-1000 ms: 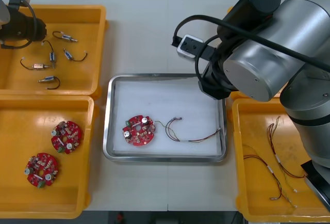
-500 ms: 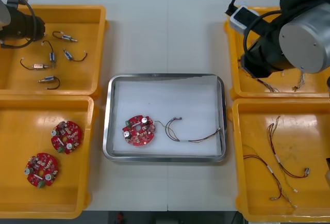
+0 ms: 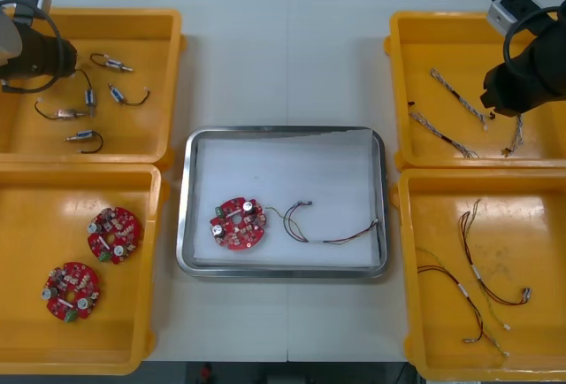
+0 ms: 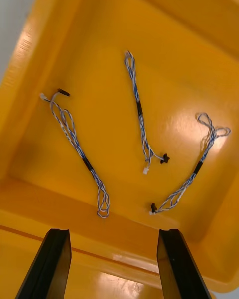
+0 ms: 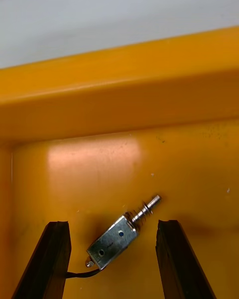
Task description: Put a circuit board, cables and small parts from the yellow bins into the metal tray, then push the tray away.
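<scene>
light table point(image 3: 265, 57), four yellow bins at its sides, and the metal tray point(image 3: 283, 130) in the middle holds just what it did a second ago: one red circuit board point(image 3: 237, 223) and a thin cable point(image 3: 336, 241) trailing off beside it toward the tray's right wall. nothing in there has shifted.

what changed is the right arm. a second ago it hung over the tray's far right corner; half a second later it was crossing the near edge of the far right bin point(image 3: 460, 48); now it sits out over that bin's outer side. its right gripper point(image 4: 113, 234) looks down with the fingers spread and nothing between them, and three twisted blue and white cables point(image 4: 139, 112) lie loose on the bin floor ahead of it, none touched.

i'd read that as a drop-off finished and a fresh pick starting, with a blue and white cable the likely next thing.

over in the far left bin point(image 3: 159, 48) the left gripper point(image 5: 113, 224) has hardly budged, fingers apart, hovering above a small metal part point(image 5: 113, 243) that lies between them but isn't gripped.
</scene>
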### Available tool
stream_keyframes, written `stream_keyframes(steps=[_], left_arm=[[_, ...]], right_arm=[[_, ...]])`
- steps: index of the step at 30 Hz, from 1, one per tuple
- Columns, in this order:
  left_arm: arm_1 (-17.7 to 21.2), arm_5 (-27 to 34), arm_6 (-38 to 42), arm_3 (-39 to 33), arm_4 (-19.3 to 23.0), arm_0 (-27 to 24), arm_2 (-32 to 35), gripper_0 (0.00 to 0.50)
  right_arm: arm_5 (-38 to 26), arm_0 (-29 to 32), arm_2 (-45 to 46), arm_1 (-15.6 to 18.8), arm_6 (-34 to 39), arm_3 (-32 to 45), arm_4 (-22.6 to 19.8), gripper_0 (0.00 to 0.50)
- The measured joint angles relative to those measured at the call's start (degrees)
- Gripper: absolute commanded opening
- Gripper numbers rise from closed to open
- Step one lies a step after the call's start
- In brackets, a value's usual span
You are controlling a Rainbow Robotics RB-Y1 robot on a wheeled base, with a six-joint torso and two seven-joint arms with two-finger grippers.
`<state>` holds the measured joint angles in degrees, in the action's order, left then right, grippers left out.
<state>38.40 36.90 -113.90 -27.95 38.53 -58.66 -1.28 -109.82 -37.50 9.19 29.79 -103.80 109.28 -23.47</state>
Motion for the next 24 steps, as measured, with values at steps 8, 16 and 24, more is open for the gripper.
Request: stream_keyframes(steps=[8, 16, 24], left_arm=[[-0.01, -2.54, 0.00, 0.01, 0.02, 1.04, -1.39, 0.500], [-0.01, -3.33, 0.00, 0.00, 0.87, 1.93, -2.30, 0.500], [-0.01, -3.92, 0.00, 0.00, 2.36, 2.09, -2.35, 0.377]], right_arm=[[0.00, -2.54, 3.52, 0.30, 0.30, -12.01, 2.65, 0.500], [0.58, -5.81, 4.54, 0.30, 0.30, -21.20, 6.85, 0.500], [8.29, -7.54, 7.92, 0.30, 0.30, -29.00, 7.69, 0.500]])
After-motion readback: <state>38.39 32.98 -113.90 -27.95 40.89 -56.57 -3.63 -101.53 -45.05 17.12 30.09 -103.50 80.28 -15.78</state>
